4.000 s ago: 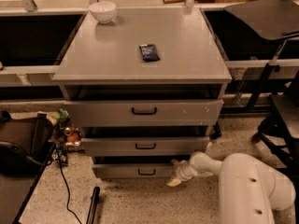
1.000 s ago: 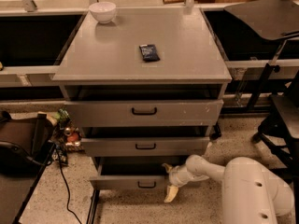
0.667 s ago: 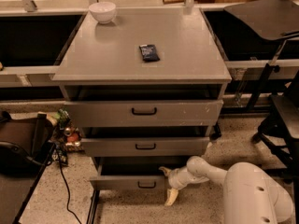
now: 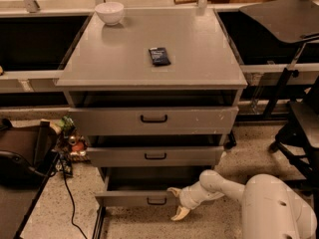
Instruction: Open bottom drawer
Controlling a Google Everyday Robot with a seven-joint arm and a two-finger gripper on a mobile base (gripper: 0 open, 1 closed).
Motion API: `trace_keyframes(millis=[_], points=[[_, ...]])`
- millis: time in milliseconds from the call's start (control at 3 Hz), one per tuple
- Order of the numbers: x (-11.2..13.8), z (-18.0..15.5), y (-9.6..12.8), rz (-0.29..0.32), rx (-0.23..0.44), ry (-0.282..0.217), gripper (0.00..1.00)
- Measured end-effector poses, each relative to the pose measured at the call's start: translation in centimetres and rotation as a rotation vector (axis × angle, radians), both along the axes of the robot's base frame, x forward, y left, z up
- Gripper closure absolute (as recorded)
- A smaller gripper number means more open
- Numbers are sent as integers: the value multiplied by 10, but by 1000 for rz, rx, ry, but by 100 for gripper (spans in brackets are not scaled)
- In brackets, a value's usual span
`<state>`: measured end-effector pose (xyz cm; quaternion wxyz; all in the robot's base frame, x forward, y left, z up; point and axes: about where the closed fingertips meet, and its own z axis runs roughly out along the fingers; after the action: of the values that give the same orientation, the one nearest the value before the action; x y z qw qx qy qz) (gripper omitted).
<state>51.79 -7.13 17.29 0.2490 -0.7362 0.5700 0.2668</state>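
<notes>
1. Camera view, cabinet: a grey metal cabinet (image 4: 199, 59) stands on a speckled floor (image 4: 50, 218) and has three drawers stacked in its front.
2. The top drawer (image 4: 199, 119) and the middle drawer (image 4: 194, 156) each carry a black loop handle. Both fronts stand slightly forward of the cabinet frame.
3. The bottom drawer (image 4: 124, 199) is the lowest of the three. It is pulled out partway, with a dark gap showing above and behind its low flat front. Its small black handle (image 4: 157, 201) sits at mid-front.
4. The gripper (image 4: 174, 202) is at the right end of the bottom drawer's front, low, near the floor. The white arm (image 4: 224, 185) reaches in from the lower right.
5. The jaws are spread. One fingertip lies at the top edge of the drawer front and the other hangs below it. Whether either presses on the front cannot be told.
6. On the cabinet top, a white bowl (image 4: 109, 12) sits at the rear left and a small dark packet (image 4: 159, 56) lies near the middle. The two are well apart.
7. Surroundings: a black cable (image 4: 68, 195) trails over the floor at left. A black chair (image 4: 304, 118) stands at right.
</notes>
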Motion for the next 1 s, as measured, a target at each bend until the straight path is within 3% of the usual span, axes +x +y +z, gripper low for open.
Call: trace_keyframes(millis=[333,667,1000], points=[[-20,6,-2,32,-3,23,66],[-20,11,-2,33,-3,23,89],[-21,12,-2,33,-2,23,100]])
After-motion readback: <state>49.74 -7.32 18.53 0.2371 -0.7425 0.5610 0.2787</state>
